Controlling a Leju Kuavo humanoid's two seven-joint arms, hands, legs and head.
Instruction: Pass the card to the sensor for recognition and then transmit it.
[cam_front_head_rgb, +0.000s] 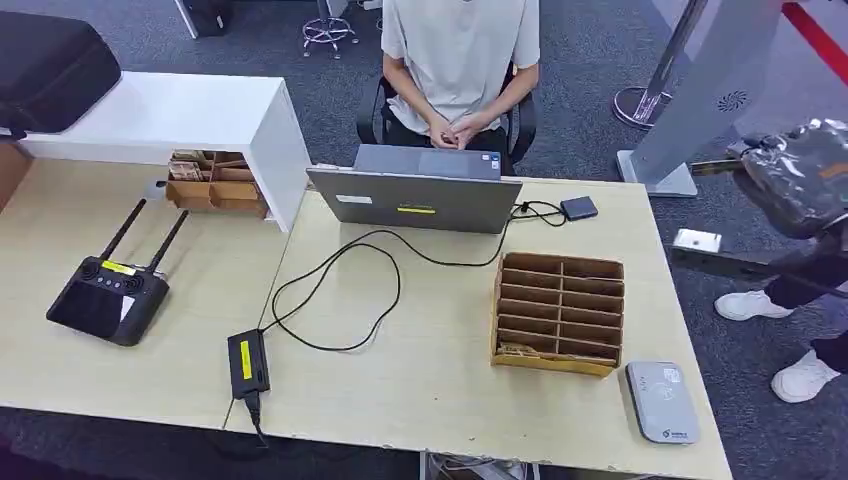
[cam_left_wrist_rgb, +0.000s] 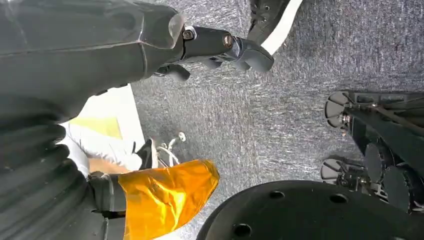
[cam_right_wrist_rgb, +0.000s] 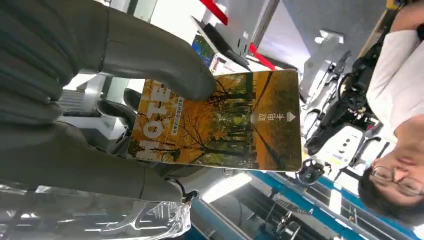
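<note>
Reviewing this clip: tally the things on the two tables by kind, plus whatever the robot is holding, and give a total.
Laptop: 1
Power adapter: 1
Cardboard card organizers: 2
Card reader sensor: 1
Antenna remote controller: 1
Small dark box on the laptop cable: 1
Black case: 1
Card, held in right hand: 1
Total: 9

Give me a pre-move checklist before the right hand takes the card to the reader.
1. Card held in right hand: ok, thumb pressed on its face.
2. Card reader in place: ok, at the near right table corner.
3. Reader top free: ok.
4. Card organizer near path: not ok, beside the reader.
5. Left hand clear: ok, hanging over carpet.
6. Card side facing reader: cannot tell.
</note>
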